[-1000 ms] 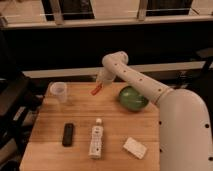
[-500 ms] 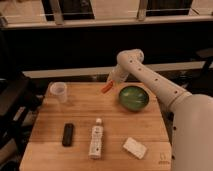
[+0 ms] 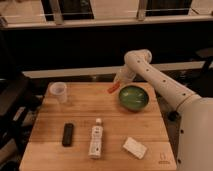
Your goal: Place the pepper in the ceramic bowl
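My gripper hangs above the back of the wooden table, just left of the green ceramic bowl. It is shut on the small orange-red pepper, which sticks out below the fingers, tilted, above the table and beside the bowl's left rim. The bowl sits at the table's back right and looks empty inside. The white arm reaches in from the right.
A translucent plastic cup stands at the back left. A dark remote-like object lies front left, a white bottle lies front middle, and a white block lies front right. A dark wall with railing runs behind the table.
The arm has swung right with the pepper, from the table's back middle to just beside the bowl's left rim. The other objects have not moved.
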Controlling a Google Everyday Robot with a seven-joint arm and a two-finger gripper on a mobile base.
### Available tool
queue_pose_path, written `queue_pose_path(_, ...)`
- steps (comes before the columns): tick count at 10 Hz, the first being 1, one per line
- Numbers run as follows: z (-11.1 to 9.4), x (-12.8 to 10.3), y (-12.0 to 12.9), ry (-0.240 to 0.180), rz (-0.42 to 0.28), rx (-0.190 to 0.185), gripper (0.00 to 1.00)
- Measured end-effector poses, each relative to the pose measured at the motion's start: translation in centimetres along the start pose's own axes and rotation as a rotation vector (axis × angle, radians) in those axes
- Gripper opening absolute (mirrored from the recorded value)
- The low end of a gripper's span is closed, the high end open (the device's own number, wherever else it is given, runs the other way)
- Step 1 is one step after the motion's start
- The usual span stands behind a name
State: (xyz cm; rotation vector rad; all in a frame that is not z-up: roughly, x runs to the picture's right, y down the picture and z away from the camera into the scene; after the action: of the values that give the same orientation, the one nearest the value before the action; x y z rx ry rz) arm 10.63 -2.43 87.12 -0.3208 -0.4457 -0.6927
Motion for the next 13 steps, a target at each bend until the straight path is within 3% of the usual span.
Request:
queue_pose_path(3, -0.2, 0.0, 0.3, 0.008, 0.027, -0.007, 0.00)
queue_pose_path(13, -1.6, 3.2, 3.7, 0.047, 0.161, -0.024, 0.00)
